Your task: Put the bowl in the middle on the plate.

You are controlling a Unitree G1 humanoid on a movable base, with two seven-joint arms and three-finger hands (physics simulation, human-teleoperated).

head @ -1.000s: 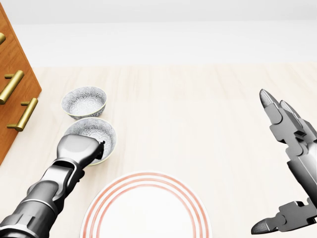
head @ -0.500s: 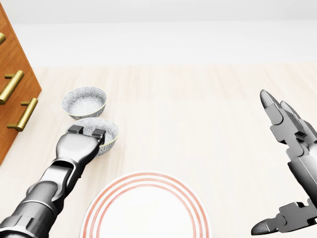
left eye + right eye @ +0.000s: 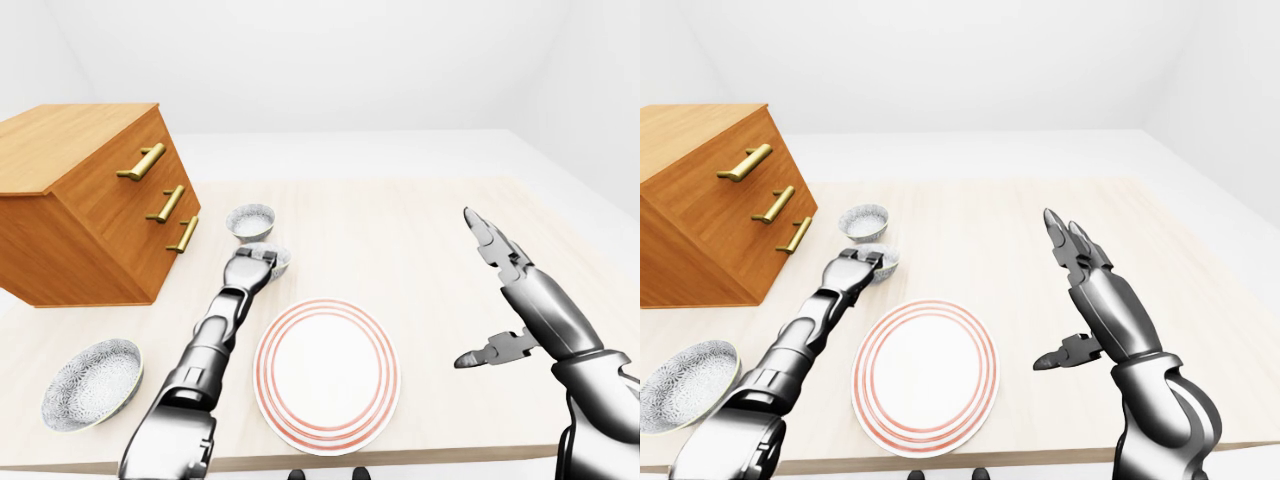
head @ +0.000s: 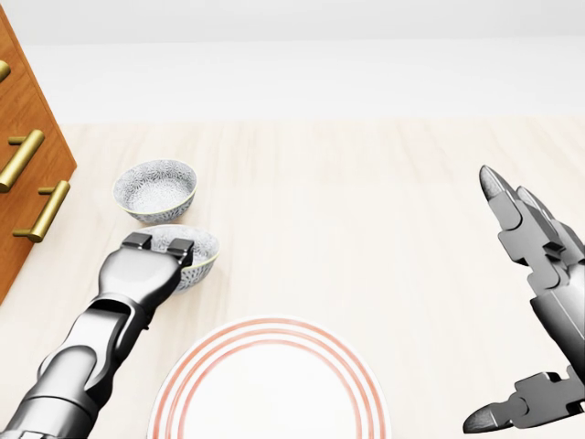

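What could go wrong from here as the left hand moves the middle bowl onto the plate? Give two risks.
1. The left hand grips the middle bowl only at one edge of its rim, so the bowl may tilt or slip when lifted towards the plate.
2. The far bowl stands close above it in the head view, so a careless swing could knock it.

The small, grey-speckled middle bowl (image 4: 201, 247) stands upright on the pale wooden table (image 4: 384, 210), its rim pinched by the left hand (image 4: 146, 270), at 11 o'clock from the flat white, red-ringed plate (image 4: 274, 402) close by.
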